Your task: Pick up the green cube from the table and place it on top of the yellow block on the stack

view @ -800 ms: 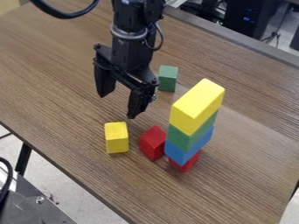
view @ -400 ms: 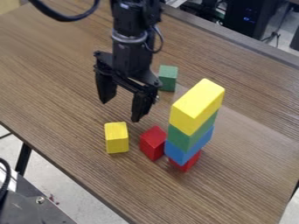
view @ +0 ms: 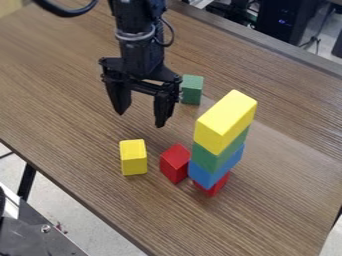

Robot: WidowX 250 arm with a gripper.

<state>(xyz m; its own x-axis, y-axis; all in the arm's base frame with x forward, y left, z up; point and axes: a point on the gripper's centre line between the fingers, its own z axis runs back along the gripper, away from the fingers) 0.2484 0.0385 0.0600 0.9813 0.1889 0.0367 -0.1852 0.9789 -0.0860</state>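
Black and spread wide, the empty pincer (view: pixel 140 118) hangs at twelve o'clock from the lone yellow block (view: pixel 133 157), seemingly between grabs, so grabbing needs going down first.

A brown wood-grain table (view: pixel 274 217) bears a yellow block (view: pixel 133 158), a red block (view: pixel 175 164) just beside it, a green block (view: pixel 192 91) well apart, and, near the red one, a tall stack (view: pixel 216 150) whose bottom red block (view: pixel 213 186) rests on the tabletop.

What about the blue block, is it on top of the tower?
No, the blue block sits under a green block and a yellow block.
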